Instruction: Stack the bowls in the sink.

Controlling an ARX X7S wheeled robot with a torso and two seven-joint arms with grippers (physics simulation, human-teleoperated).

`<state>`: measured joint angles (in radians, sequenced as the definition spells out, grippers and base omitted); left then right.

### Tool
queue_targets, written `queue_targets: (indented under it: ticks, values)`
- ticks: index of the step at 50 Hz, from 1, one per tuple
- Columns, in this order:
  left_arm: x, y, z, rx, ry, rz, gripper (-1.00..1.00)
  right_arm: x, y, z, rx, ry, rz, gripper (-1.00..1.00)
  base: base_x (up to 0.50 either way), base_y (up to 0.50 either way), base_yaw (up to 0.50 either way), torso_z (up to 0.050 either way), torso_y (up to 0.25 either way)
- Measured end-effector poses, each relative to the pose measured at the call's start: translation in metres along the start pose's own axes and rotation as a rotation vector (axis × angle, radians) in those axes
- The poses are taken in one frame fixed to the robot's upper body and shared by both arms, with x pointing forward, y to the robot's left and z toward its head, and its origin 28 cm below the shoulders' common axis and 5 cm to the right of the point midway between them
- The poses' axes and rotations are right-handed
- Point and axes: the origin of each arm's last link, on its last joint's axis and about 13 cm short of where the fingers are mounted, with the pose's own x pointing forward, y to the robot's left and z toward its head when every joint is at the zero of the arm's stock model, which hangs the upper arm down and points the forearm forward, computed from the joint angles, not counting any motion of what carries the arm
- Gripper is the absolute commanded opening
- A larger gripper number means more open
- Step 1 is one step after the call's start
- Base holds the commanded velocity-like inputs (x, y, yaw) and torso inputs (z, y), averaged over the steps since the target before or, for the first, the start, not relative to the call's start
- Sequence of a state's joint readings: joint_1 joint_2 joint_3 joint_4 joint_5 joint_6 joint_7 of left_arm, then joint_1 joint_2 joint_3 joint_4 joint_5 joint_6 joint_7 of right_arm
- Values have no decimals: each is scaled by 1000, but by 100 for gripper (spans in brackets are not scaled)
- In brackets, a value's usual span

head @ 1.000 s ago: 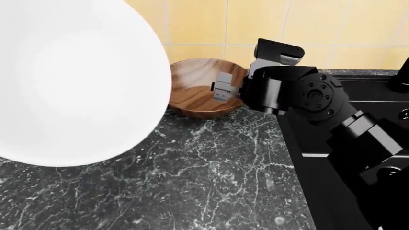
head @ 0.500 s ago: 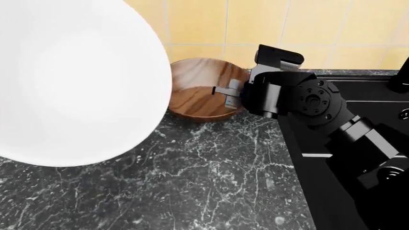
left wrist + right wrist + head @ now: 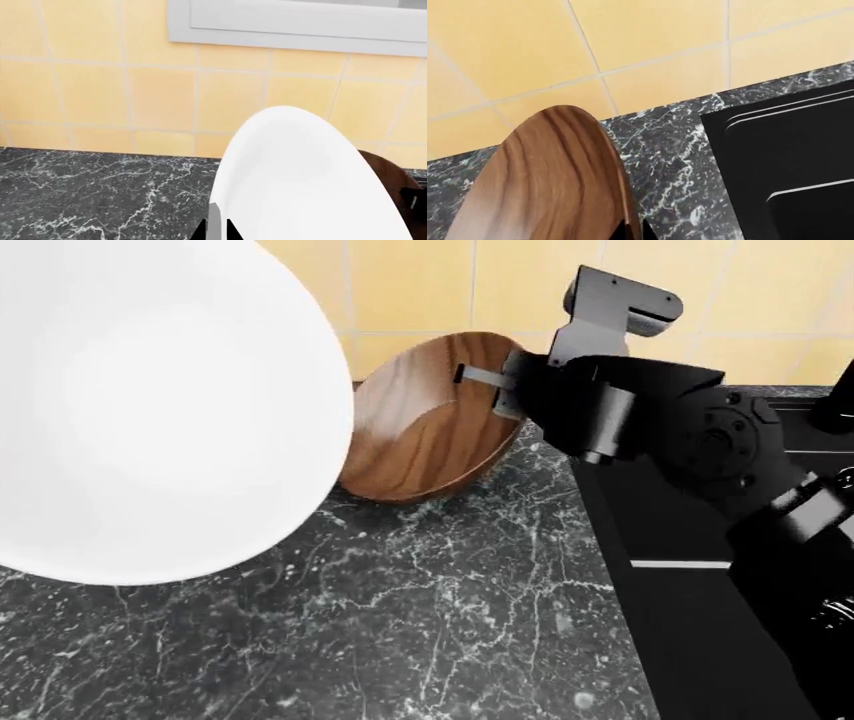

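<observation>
Fingers (image 3: 470, 375) on the right arm pinch the brown bowl's (image 3: 420, 420) rim, tipping it above the counter (image 3: 441, 620) beside the sink (image 3: 694, 590). Left fingers (image 3: 215, 227) clamp the white bowl (image 3: 147, 400) rim, raised.

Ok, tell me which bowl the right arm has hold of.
The brown wood-grain bowl, pinched at its rim and tilted up; the white bowl is on the left fingers.

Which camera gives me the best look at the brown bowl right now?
The head view: the brown bowl shows nearly whole, tilted, the right gripper clamping its rim. The right wrist view shows only its wood-grain side close up. In the left wrist view, only a dark sliver shows behind the white bowl.
</observation>
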<state>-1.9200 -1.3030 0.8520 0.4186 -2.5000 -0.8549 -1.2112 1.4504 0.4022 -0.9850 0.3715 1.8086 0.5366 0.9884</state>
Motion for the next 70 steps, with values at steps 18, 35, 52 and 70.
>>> queue_targets:
  ticks: [18,35,52,70]
  values:
    - [-3,1,1,-6,-13,12,-100,-56,-10,36,28,-212,26,-100,0,0,0,0,1]
    - [-10,4,4,-7,-31,38,-100,-128,-19,67,-17,-441,10,-100,0,0,0,0,1]
    - [-18,9,7,2,-46,86,-100,-170,-43,62,-27,-592,-10,-100,-23,0,0,0,1]
    - [-20,9,8,8,-52,100,-100,-186,-59,54,-76,-622,-68,-100,-491,-271,0,0,1]
